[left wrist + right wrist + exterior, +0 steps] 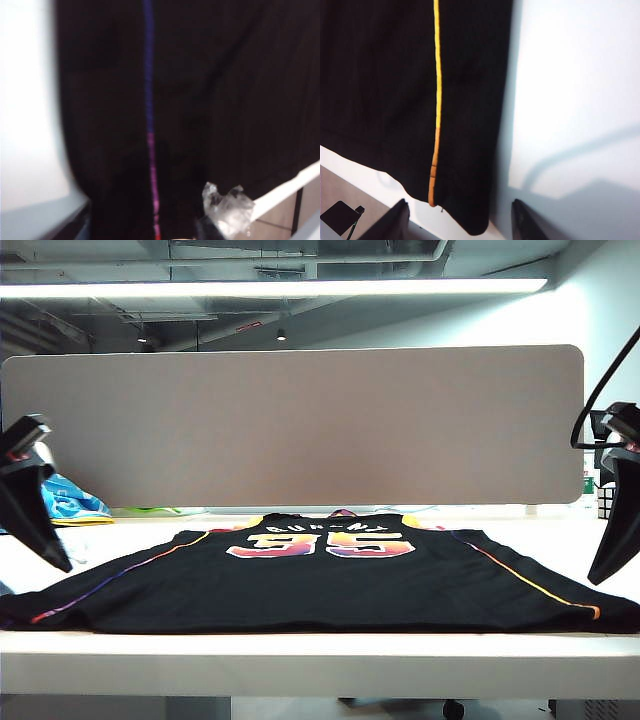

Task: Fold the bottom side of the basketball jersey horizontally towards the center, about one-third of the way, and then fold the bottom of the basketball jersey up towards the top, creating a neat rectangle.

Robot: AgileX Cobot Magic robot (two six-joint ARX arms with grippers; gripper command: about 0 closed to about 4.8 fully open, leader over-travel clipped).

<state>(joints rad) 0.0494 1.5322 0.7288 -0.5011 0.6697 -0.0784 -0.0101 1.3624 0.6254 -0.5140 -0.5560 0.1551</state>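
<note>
Basketball jersey (320, 575), black and sleeveless with a gradient orange-pink-purple number 35 and thin coloured piping down each side, lies spread flat across the white table (320, 660), its hem along the near edge. The left gripper (55, 555) hangs above the jersey's left hem corner without touching the cloth in the exterior view. Its wrist view is blurred, showing only one taped fingertip (227, 207) over the black fabric, but those jaws are parted. The right gripper (460, 220) hovers over the right hem corner, its two dark fingers spread wide on either side of the yellow-orange piping, holding nothing. A light blue and white cloth (70, 502) sits at the far left.
</note>
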